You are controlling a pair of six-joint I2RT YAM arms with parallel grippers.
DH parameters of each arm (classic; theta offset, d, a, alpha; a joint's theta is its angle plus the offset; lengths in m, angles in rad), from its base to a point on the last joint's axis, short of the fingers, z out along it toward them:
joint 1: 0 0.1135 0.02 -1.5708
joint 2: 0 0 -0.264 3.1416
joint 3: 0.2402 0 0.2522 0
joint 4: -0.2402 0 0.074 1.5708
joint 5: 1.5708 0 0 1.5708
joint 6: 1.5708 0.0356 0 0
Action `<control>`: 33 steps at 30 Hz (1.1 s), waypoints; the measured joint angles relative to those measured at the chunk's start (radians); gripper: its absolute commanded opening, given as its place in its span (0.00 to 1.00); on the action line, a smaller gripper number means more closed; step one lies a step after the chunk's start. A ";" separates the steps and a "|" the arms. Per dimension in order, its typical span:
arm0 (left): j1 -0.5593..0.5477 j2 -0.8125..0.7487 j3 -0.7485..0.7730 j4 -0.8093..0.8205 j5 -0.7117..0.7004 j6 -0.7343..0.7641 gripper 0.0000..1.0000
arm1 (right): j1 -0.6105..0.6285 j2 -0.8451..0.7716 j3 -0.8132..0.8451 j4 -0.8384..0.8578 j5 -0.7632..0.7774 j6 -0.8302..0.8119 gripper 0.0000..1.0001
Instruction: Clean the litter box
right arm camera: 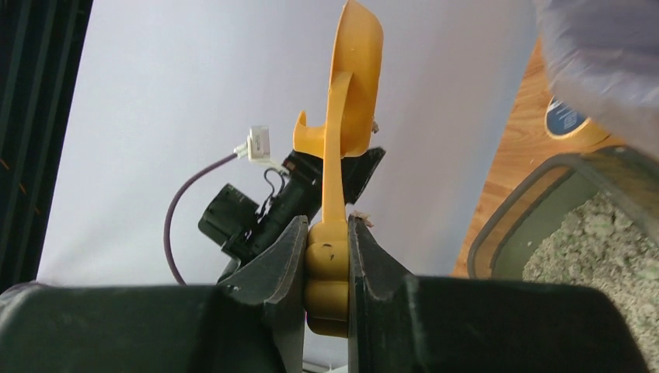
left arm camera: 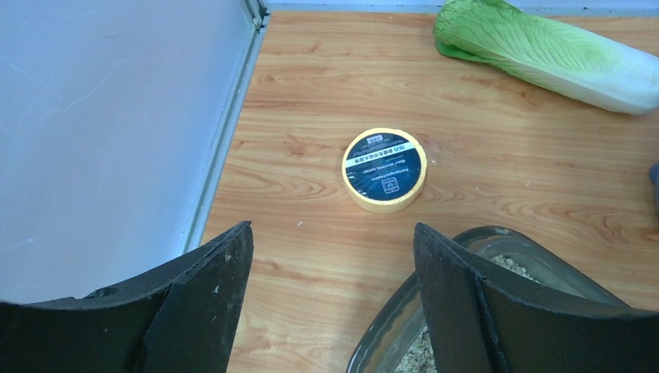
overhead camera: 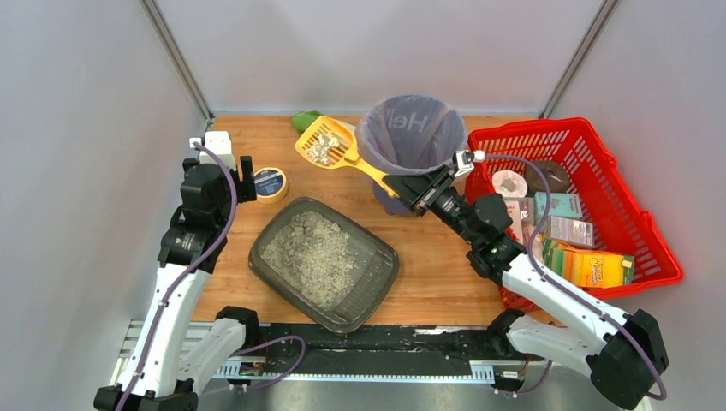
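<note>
On the tabletop (overhead camera: 428, 274) the litter box (overhead camera: 324, 261) lies between my arms, its long axis running far-left to near-right. The purple bin (overhead camera: 370, 135) stands beyond it. The yellow scoop (overhead camera: 325, 144) hangs with its loaded head just left of the bin's rim, not over it; I'd swing it right. My right pincer (right arm camera: 326, 233), clamped on the scoop's handle, has the box to its near-left. My left pincer (left arm camera: 332, 249) gapes empty by the box's far-left corner.

My right gripper (overhead camera: 395, 183) is clamped on the scoop (overhead camera: 328, 145) handle. The scoop head is just left of the bin (overhead camera: 395, 150), with clumps in it. Litter box (overhead camera: 377, 278) sits at the near edge, litter inside. My left gripper (overhead camera: 248, 180) hangs jaws apart beside the tape roll (overhead camera: 270, 183). Red basket (overhead camera: 655, 227) of packets on the right
</note>
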 measured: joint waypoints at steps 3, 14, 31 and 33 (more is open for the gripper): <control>0.000 -0.001 0.000 0.000 0.000 0.000 0.83 | -0.064 -0.009 -0.003 -0.001 -0.006 0.003 0.00; 0.000 -0.002 0.000 0.000 0.000 0.000 0.83 | -0.299 -0.209 -0.006 -0.120 -0.006 -0.080 0.00; 0.000 -0.007 0.000 0.000 0.027 0.000 0.83 | -0.538 -0.248 0.149 -0.547 -0.058 -0.573 0.00; 0.000 -0.007 0.000 0.000 0.031 0.000 0.83 | -0.559 -0.219 0.163 -0.572 -0.106 -0.614 0.00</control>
